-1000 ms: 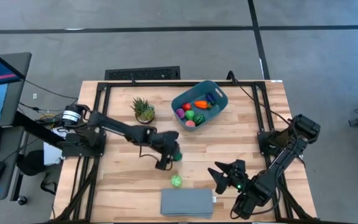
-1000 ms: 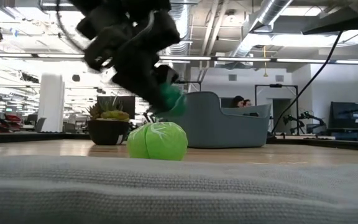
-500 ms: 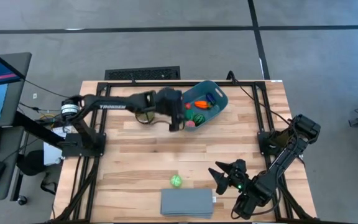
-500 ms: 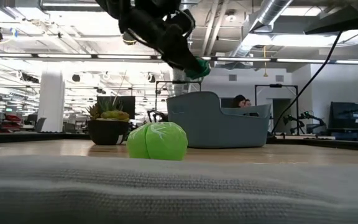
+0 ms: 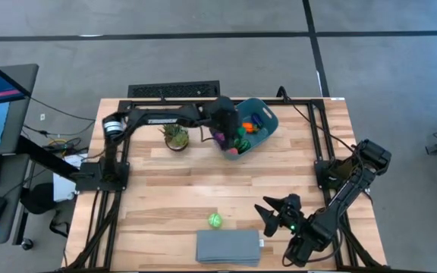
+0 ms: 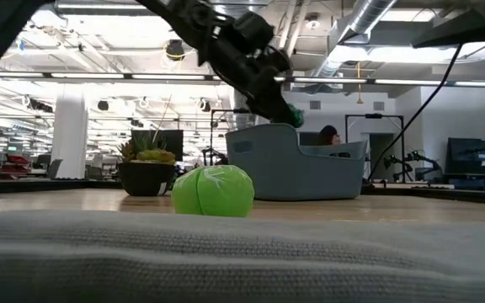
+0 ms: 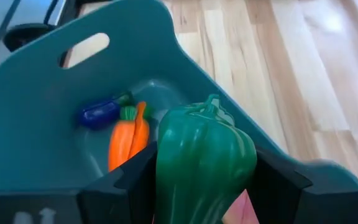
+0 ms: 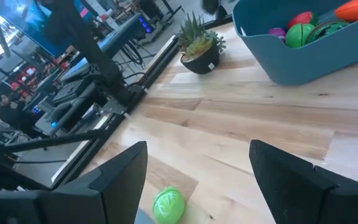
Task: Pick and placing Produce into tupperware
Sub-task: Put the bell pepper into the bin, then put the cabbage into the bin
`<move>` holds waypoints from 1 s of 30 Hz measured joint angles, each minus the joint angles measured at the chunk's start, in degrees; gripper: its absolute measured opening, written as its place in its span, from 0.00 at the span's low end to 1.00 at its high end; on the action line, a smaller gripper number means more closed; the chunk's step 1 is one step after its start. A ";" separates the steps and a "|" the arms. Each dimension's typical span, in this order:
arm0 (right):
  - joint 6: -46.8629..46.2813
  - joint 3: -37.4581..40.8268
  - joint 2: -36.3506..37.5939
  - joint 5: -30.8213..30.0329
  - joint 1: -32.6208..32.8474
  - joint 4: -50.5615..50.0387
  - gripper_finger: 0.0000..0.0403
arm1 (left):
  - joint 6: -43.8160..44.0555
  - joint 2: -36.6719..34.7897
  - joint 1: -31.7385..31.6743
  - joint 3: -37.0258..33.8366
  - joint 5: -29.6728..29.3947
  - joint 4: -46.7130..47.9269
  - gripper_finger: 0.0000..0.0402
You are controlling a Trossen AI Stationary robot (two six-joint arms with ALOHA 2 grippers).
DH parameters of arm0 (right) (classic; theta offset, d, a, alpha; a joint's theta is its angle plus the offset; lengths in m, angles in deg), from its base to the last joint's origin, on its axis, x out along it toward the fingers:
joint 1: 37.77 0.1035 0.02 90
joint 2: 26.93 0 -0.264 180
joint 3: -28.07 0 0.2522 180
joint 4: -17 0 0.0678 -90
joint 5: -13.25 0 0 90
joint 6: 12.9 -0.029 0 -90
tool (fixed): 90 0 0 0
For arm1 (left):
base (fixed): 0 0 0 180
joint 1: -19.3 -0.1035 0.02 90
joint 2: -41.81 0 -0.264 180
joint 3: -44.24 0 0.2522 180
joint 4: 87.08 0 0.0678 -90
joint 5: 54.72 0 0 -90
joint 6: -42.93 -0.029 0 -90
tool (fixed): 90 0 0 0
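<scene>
Left wrist view: a green toy pepper (image 7: 204,162) is seen clamped between the fingers of the left end effector (image 7: 197,186) and held above the near wall of the teal bin (image 7: 36,124), where a carrot (image 7: 128,138) and a blue piece (image 7: 101,112) already lie. The pepper is judged light, rigid and glossy, so slipping is likelier than crushing; its broad ribbed body, not the thin stem, is the part best gripped. In the high view the bin (image 5: 268,121) sits at the far side of the counter (image 5: 165,193), beside a potted plant (image 5: 174,135). A green ball-like toy (image 5: 215,221) remains apart on the near counter, just beyond a grey slab (image 5: 228,247). The right end effector (image 5: 279,214) is parked near that slab, fingers spread and empty.
</scene>
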 joint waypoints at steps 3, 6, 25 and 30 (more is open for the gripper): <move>-0.02 0.02 0.00 0.00 0.30 0.42 0.76 | 0.24 4.03 -0.09 4.53 -0.03 3.49 0.48; -0.02 0.02 0.00 0.00 0.50 0.66 0.76 | 0.26 7.51 -0.30 8.80 -0.17 8.26 0.48; -0.03 0.02 0.02 0.12 0.47 0.50 0.76 | 2.34 10.00 -2.22 13.18 -1.03 15.08 0.61; -0.02 0.02 0.02 2.82 0.47 0.73 0.76 | 1.92 7.32 -2.19 13.05 2.00 16.77 0.67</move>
